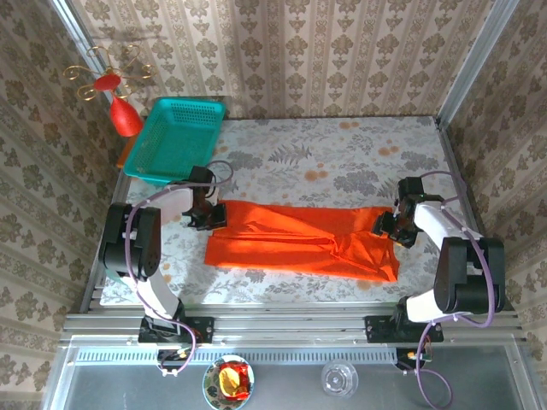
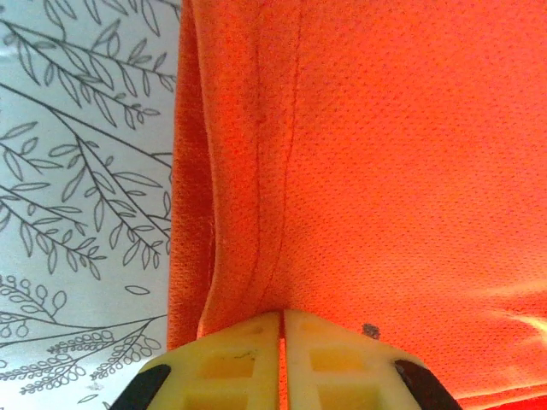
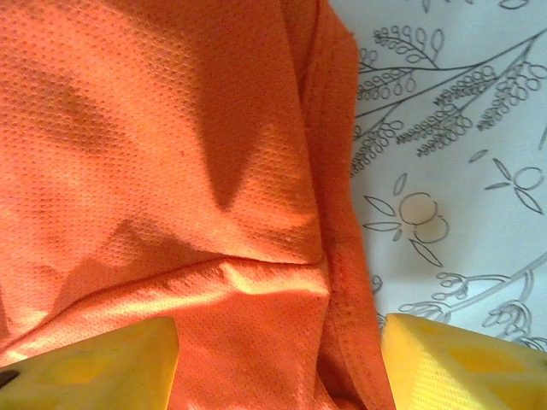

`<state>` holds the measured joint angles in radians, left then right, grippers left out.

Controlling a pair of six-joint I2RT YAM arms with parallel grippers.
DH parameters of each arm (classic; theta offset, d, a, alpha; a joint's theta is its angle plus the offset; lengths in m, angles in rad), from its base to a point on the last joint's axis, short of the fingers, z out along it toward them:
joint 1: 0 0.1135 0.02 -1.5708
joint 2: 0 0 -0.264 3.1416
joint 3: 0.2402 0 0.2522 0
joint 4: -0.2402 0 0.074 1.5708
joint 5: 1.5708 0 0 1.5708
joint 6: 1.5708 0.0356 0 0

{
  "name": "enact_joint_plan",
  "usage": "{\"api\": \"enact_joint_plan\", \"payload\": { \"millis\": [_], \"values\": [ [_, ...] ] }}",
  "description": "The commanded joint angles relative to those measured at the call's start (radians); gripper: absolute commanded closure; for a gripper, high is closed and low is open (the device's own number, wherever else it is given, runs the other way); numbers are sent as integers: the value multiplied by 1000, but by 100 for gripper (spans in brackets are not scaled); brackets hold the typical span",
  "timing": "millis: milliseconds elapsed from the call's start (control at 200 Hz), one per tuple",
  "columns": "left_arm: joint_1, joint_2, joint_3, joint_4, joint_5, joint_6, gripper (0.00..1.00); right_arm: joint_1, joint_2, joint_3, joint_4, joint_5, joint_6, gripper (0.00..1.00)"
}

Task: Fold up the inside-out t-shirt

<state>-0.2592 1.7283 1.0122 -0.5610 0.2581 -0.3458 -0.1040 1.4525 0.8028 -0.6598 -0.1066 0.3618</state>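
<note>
At the far left, a small glossy red ornament [image 1: 126, 117] with gold wire curls shows against the wall. Just beside it a teal plastic mesh basket [image 1: 175, 137] sits at the far left corner of the floral-patterned surface [image 1: 342, 149].

Nearer, the left tool [image 1: 208, 218] is at the left end of the bright orange-red short-sleeved t-shirt [image 1: 299, 239] of soft dimpled fabric. In the left wrist view its yellow fingers [image 2: 231, 359] are pressed together, pinching a raised fold of the cloth close to the seamed edge.

The t-shirt lies as a long, wrinkled band across the middle of the surface, reaching from one tool to the other and apart from the basket.

At its right end the right tool [image 1: 393, 226] stands over the edge with its yellow fingers [image 3: 94, 363] spread. One is over the cloth, the other over bare surface, and they grip nothing.

Count: one t-shirt, two tools, one basket, one ornament.
</note>
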Motion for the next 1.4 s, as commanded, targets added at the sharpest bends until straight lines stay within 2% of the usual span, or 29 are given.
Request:
{"api": "enact_joint_plan", "payload": {
  "millis": [0, 90, 195, 530, 835, 1205, 1395],
  "values": [
    [9, 14, 30, -30, -3, 24, 90, 3, 44, 2, -22, -16, 12, 35],
    [11, 7, 32, -32, -1, 27, 90, 1, 93, 7, -54, 39, 57, 36],
    [15, -2, 29, -36, -1, 29, 90, 1, 121, -14, -40, 30, 89, 36],
    [18, -14, 24, -36, 0, 27, 90, 0, -49, -88, -9, 48, 137, 32],
    [18, -19, 22, -36, 1, 20, 90, 1, -36, -119, 4, 12, 171, 37],
    [18, -27, 17, -38, -2, 15, 90, 1, -18, -118, 17, 4, 168, 58],
    [17, -27, 20, -45, -4, 14, 90, 1, -8, -116, 23, -6, 160, 64]
  ]
}}
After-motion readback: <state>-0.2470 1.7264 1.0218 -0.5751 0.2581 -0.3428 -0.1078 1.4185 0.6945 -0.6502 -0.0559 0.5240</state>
